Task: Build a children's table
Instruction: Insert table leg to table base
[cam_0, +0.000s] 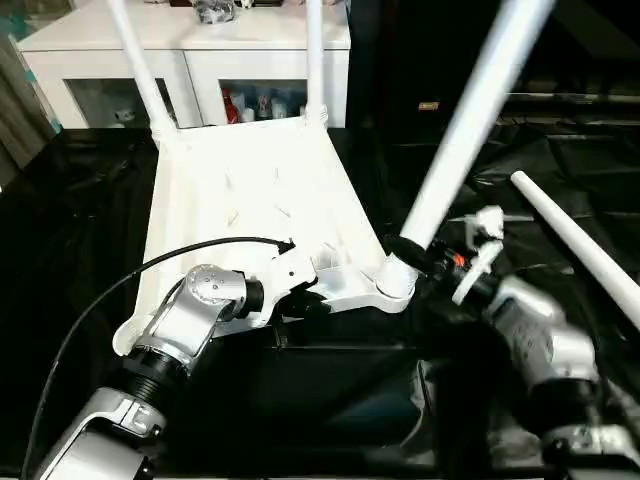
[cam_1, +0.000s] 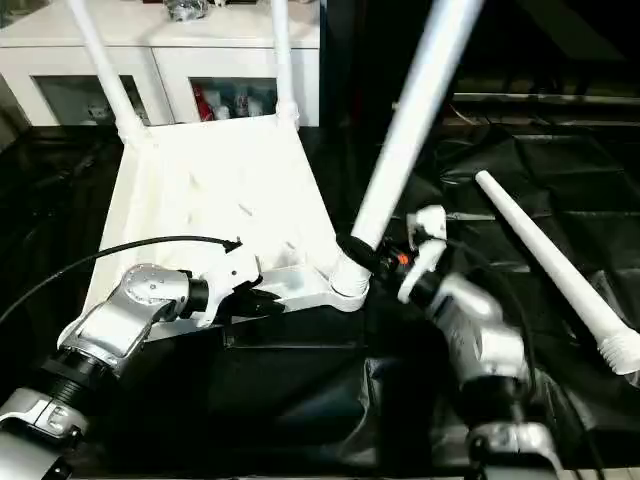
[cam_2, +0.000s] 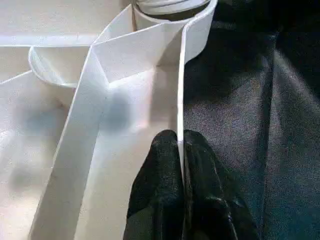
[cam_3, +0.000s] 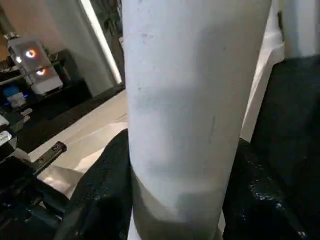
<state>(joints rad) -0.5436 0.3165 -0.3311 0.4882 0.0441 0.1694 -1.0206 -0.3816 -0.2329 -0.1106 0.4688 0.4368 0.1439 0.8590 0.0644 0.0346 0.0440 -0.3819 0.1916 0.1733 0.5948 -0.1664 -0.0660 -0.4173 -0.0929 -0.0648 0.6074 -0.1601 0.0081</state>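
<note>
A white plastic tabletop (cam_0: 245, 205) lies underside up on a black-draped work table (cam_0: 70, 200), two white legs (cam_0: 140, 70) standing in its far corner sockets. At the near right corner, a third leg (cam_0: 470, 125) rises steeply from its socket, leaning up and to the right; the robot's right gripper (cam_0: 405, 250) clasps it just above the socket. The left gripper (cam_0: 310, 300) is clamped on the tabletop's near edge, beside that same corner, a black cable (cam_0: 150, 265) arcing over the silver forearm. A fourth leg (cam_0: 580, 245) lies loose on the black cloth at right. White cabinets (cam_0: 200, 60) stand behind.
</note>
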